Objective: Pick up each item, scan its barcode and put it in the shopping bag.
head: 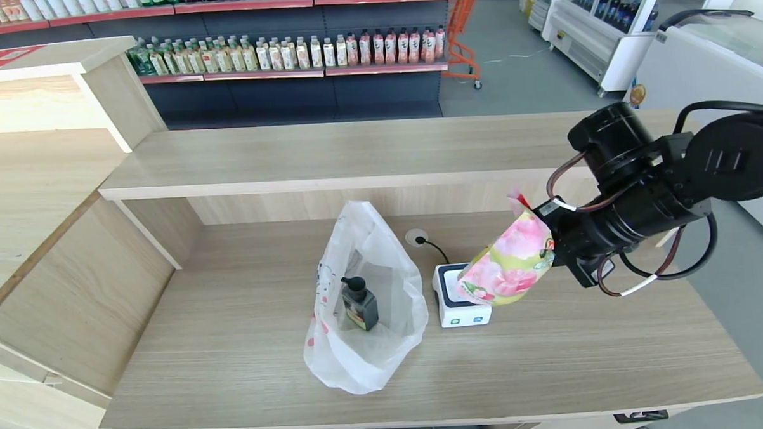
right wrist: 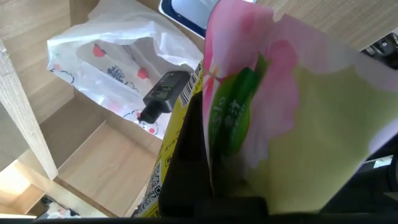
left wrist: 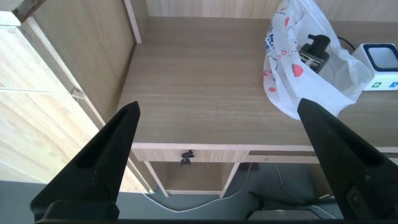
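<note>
My right gripper (head: 551,246) is shut on a pink and green floral pouch (head: 507,264), holding it tilted just above the white barcode scanner (head: 460,297) on the counter. From the right wrist the pouch (right wrist: 280,106) looms close, with the white bag behind it. Left of the scanner stands a white plastic shopping bag (head: 362,304), mouth open, with a dark pump bottle (head: 359,303) inside. My left gripper (left wrist: 217,158) hangs open off the counter's front edge, well short of the bag (left wrist: 298,68) and nothing between its fingers.
The wooden counter (head: 234,359) has a raised back ledge (head: 329,156) and a side wall on the left. A black cable (head: 435,247) runs from the scanner to a grommet. Store shelves with bottles stand beyond.
</note>
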Motion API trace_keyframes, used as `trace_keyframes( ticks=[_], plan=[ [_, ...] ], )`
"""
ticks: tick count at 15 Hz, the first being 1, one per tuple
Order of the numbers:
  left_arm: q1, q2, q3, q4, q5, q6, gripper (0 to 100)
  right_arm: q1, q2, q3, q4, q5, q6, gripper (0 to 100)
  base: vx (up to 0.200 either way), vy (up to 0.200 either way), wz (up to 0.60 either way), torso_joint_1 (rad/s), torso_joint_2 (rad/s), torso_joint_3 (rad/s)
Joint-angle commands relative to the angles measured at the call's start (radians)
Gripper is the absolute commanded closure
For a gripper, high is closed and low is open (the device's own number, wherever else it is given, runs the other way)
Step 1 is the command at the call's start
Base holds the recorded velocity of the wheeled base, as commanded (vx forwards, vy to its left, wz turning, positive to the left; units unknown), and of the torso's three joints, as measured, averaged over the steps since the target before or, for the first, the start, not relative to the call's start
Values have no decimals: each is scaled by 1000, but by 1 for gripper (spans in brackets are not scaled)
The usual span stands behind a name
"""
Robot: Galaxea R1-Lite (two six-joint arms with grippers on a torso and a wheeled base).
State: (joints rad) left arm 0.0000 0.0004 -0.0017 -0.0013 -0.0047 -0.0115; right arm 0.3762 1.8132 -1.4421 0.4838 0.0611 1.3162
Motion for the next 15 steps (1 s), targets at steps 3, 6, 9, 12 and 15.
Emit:
trace_keyframes(
  ticks=[3, 6, 9, 12, 15],
  plan=[
    [0, 0, 0, 0, 0, -1, 0, 1, 147, -101, 7, -14, 11, 100, 0, 0, 0, 0, 0, 0],
    [0, 0, 0, 0, 0, -1, 0, 4, 221, -127, 7, -55, 14, 100, 0, 0, 0, 0, 0, 0],
    [0, 0, 0, 0, 0, -1, 0, 1, 264, -152, 6, -67, 25, 100, 0, 0, 0, 0, 0, 0],
    [0, 0, 0, 0, 0, -1, 0, 1, 316, -175, -4, -60, 41, 100, 0, 0, 0, 0, 0, 0],
    [0, 0, 0, 0, 0, -1, 0, 7, 371, -222, -31, -46, 41, 100, 0, 0, 0, 0, 0, 0]
  ],
)
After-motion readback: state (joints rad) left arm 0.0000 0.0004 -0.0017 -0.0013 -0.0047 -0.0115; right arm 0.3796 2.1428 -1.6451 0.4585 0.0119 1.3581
